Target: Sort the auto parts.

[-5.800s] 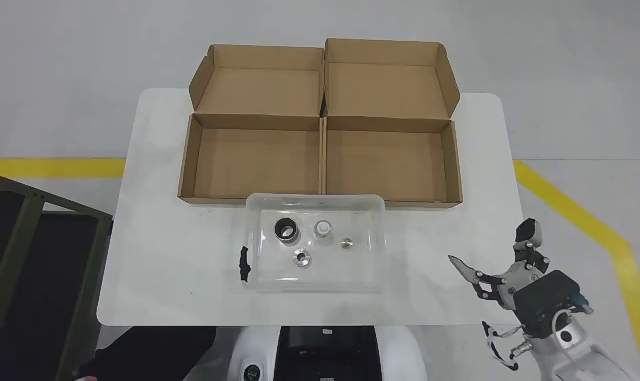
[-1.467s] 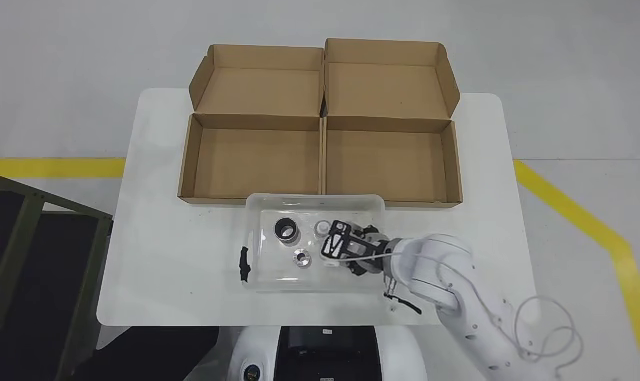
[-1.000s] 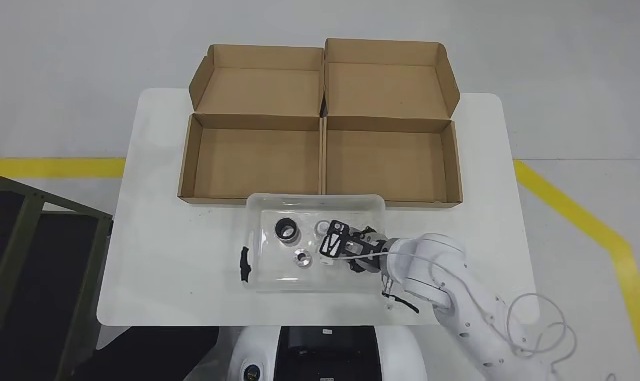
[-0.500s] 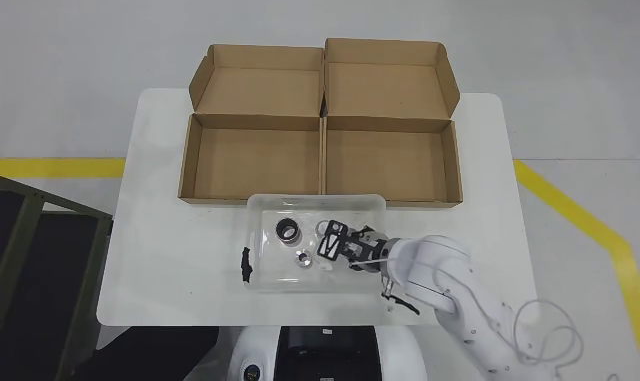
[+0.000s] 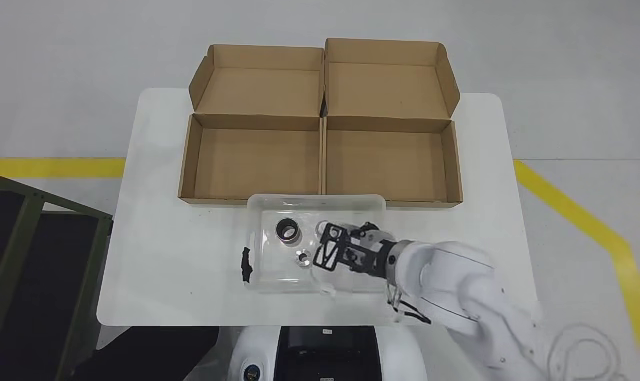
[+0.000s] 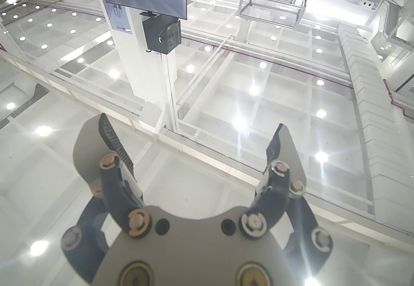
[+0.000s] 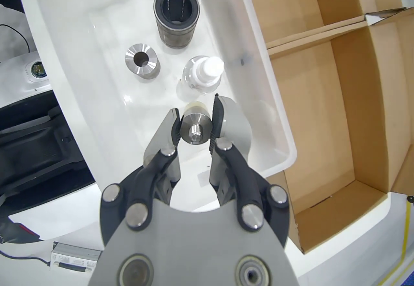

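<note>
My right gripper is above the clear plastic bin, shut on a small steel cylinder with a stub on its end. The top view shows this gripper over the bin's middle. Just beyond its fingertips stands a small white capped piece. A bevelled steel ring and a black-lined sleeve bearing lie farther on in the bin. My left gripper is open with nothing in it and points at the ceiling.
Two open cardboard boxes, the left box and the right box, sit side by side behind the bin with flaps raised. A black scrap lies at the bin's left edge. Bare white table flanks the bin.
My right arm came in from the table's right edge to the bin. Over the last second its gripper closed among the parts, rose and now holds the steel cylinder.
</note>
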`<state>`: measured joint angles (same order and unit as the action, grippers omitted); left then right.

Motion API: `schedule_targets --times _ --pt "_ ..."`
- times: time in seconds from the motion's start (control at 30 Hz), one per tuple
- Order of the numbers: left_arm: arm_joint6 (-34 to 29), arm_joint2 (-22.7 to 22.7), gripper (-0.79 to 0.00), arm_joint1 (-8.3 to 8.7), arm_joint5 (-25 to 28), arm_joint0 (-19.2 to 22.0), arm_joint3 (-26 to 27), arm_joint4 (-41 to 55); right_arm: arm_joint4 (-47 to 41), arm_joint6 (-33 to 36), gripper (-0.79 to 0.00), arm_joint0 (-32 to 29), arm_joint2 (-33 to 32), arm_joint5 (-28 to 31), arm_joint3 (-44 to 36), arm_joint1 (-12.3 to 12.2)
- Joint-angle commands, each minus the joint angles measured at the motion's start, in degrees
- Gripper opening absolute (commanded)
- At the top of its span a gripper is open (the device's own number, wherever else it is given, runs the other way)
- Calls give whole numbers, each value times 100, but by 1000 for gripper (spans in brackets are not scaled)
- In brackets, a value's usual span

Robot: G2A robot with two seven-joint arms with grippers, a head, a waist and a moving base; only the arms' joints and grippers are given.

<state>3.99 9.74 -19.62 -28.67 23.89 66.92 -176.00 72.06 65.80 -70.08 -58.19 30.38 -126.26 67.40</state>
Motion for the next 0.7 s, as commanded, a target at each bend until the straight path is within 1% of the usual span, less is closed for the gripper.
schedule_targets --times 0.0,0.13,0.23,0.33,0.43,0.57,0.67 --pt "0 0 0 0 0 0 0 0 -83 -105 -785 -23 -89 -24 -173 -12" --pt "0 0 0 0 0 0 0 0 -73 -246 -785 -12 -273 -33 -527 -39" --pt "0 0 0 0 0 0 0 0 130 -741 -785 2 -438 -66 -839 -52" --pt "0 0 0 0 0 0 0 0 375 -1355 -785 -11 -503 -108 -839 -56" --pt "0 0 0 0 0 0 0 0 459 -2027 -785 -99 -574 -295 -716 -52" --pt "0 0 0 0 0 0 0 0 141 -3223 -785 -167 -699 -416 -215 -33" --pt "0 0 0 0 0 0 0 0 -174 -4063 -785 -192 -771 -384 164 -17"
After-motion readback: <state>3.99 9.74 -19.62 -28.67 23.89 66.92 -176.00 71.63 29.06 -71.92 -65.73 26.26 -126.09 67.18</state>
